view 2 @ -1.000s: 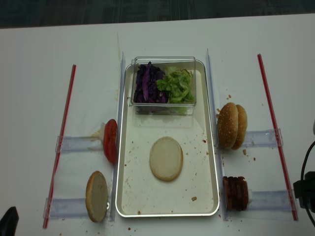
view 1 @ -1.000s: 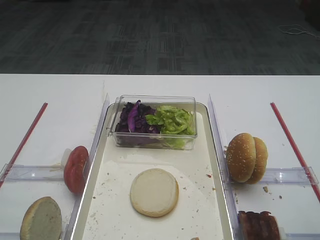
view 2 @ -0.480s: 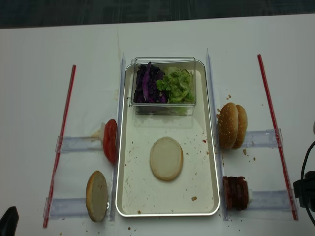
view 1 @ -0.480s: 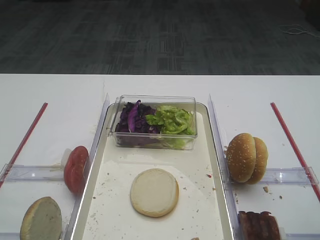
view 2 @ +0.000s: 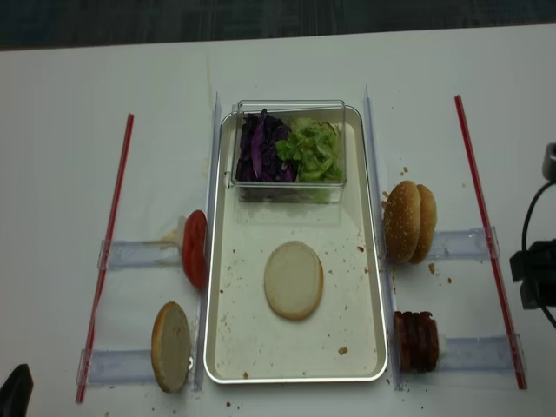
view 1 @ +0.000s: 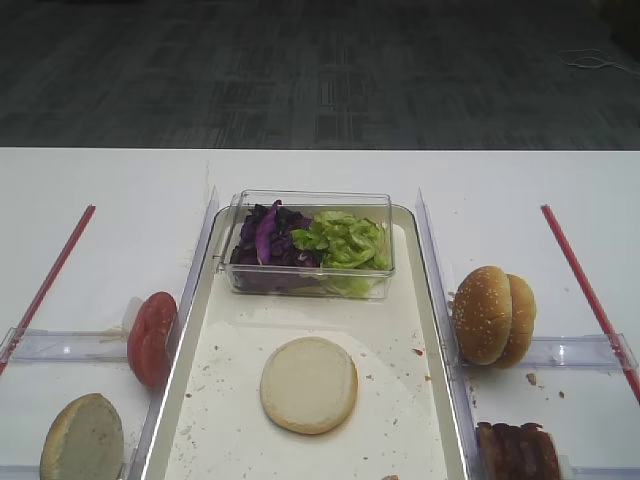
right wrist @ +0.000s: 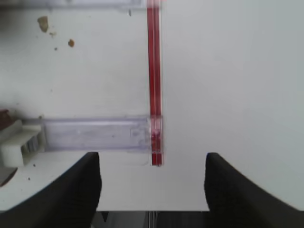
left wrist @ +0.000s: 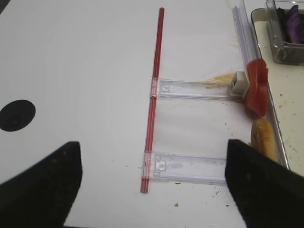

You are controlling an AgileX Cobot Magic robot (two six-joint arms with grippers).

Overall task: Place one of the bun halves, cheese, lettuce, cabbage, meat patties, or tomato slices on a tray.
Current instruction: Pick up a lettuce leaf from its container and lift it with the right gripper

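While one pale bun half (view 2: 294,280) already lies flat on the tray (view 2: 228,347), we judge that we are between placements, with another item still to fetch. Our right pincer (right wrist: 152,183) hangs released and empty over the table (right wrist: 228,71) beside a red strip (right wrist: 154,71), well apart from the food; our left pincer (left wrist: 152,183) stands wide and empty too. The meat patties (view 2: 416,340) and sesame bun halves (view 2: 408,222) sit nearest, but we next move the open right pincer toward the back of the table.
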